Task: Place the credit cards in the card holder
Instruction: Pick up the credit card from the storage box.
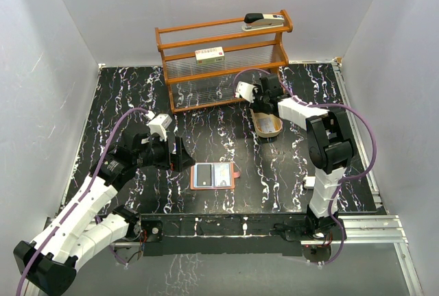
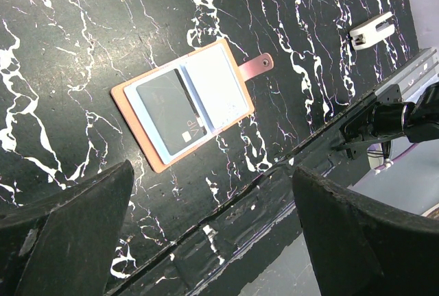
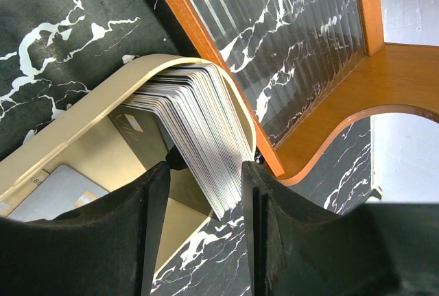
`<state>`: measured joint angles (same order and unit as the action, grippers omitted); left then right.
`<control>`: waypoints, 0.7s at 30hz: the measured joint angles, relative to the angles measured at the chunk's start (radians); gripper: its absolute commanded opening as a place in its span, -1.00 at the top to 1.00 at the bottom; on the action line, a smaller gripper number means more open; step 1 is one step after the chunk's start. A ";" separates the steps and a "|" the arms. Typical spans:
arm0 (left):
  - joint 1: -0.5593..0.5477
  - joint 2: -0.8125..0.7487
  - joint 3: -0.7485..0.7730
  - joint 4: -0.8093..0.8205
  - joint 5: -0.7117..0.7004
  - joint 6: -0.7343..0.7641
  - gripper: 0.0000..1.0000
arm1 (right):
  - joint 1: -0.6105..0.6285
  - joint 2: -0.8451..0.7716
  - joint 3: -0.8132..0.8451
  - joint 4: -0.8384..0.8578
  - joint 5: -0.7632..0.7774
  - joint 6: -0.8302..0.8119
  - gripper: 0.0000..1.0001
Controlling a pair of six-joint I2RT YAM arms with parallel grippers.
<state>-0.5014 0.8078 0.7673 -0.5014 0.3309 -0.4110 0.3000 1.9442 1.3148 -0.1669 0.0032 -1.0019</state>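
The card holder (image 1: pixel 214 176) lies open and flat on the black marble table, a dark card (image 2: pixel 168 112) in its left pocket and a pale one (image 2: pixel 216 90) in its right. My left gripper (image 1: pixel 182 155) hovers just left of it, open and empty (image 2: pixel 212 227). A thick stack of credit cards (image 3: pixel 199 121) stands on edge, leaning in the oval wooden tray (image 3: pixel 82 125). My right gripper (image 3: pixel 204 169) straddles the stack's end. One finger is against the cards and a gap shows at the other. A pale card (image 3: pixel 55 193) lies flat in the tray.
An orange wooden shelf (image 1: pixel 223 42) stands right behind the tray (image 1: pixel 271 131), its frame (image 3: pixel 185 15) close to my right fingers. It carries a stapler (image 1: pixel 264 20) and a cream box (image 1: pixel 210 54). The table's near edge (image 2: pixel 274 173) runs below the holder.
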 measured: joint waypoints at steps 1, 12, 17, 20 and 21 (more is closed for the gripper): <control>0.000 0.000 0.000 0.000 0.000 0.000 -0.97 | 0.000 0.000 0.000 0.000 0.000 0.000 0.16; 0.000 0.000 0.000 0.000 0.000 0.000 -0.97 | 0.000 0.000 -0.001 -0.003 -0.002 0.002 0.30; 0.000 0.000 -0.001 0.000 0.000 0.000 -0.97 | 0.001 0.000 0.000 -0.011 -0.003 0.001 0.33; 0.000 0.000 -0.001 0.000 0.000 0.000 -0.97 | 0.001 0.000 0.005 -0.018 -0.003 0.001 0.33; 0.000 0.000 -0.002 0.000 0.000 0.000 -0.97 | 0.001 0.000 0.006 -0.019 -0.002 0.001 0.34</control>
<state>-0.5014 0.8078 0.7658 -0.5011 0.3313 -0.4110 0.3008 1.9438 1.3209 -0.1860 0.0010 -1.0008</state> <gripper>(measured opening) 0.985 0.339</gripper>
